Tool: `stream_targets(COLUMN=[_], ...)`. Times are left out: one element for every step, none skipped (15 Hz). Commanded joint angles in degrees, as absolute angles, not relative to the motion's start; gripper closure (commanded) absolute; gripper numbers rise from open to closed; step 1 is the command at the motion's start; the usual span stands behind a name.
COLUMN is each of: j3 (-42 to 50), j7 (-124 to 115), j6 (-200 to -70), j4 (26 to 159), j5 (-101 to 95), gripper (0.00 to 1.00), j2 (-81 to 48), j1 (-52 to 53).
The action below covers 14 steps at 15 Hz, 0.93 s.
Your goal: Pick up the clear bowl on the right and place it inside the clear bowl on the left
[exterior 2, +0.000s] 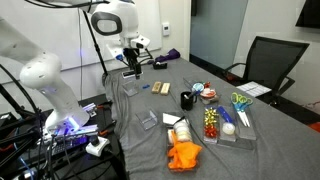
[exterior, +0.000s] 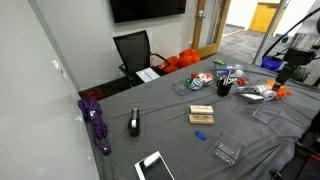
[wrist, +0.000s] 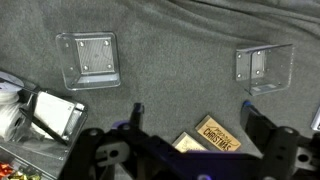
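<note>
Overhead, pincer (wrist: 185,152) agape; clear bowl (wrist: 90,60) and second bowl (wrist: 265,65) apart below

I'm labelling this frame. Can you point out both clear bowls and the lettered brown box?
Clear bowl at picture left (wrist: 90,60): wrist view, centre of its base.
Clear bowl at picture right (wrist: 264,68): wrist view, centre of its base.
Brown box (wrist: 216,133): wrist view, lettered top face.

A purple umbrella (exterior: 97,122) lies at the table (exterior: 170,135) edge; a phone (exterior: 153,166) lies nearby; a black chair (exterior: 133,50) stands behind.
</note>
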<state>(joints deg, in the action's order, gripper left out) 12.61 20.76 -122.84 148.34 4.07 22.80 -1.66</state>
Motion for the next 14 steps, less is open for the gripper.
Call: stream_targets(j3=[12.49,12.54,12.52,11.97,11.99,12.0,12.0,12.0,12.0,12.0,12.04,11.91,11.72,11.55], j7=[22.63,22.79,22.65,20.98,20.97,20.97,20.97,20.97,20.97,20.97,20.62,20.07,19.46,18.74], j6=[-126.27,-126.87,-127.6,-124.82,-125.37,-125.68,-125.8,-125.85,-125.87,-125.89,-126.79,-128.27,-129.23,-130.25], j4=[150.2,150.43,150.71,149.38,149.6,149.75,149.83,149.86,149.88,149.89,150.09,150.37,150.44,150.51], j5=[2.6,2.27,2.06,3.1,2.95,2.91,2.91,2.91,2.91,2.9,3.31,3.27,2.94,2.76], gripper=[0.0,0.0,0.0,0.0,0.0,0.0,0.0,0.0,0.0,0.0,0.0,0.0,0.0,0.0], j2=[21.72,21.51,21.57,21.95,21.93,21.93,21.93,21.93,21.93,21.93,21.57,20.87,20.33,19.61], j1=[-3.09,-3.19,-3.26,-2.74,-2.81,-2.83,-2.83,-2.83,-2.83,-2.83,-2.81,-2.88,-2.99,-3.04])
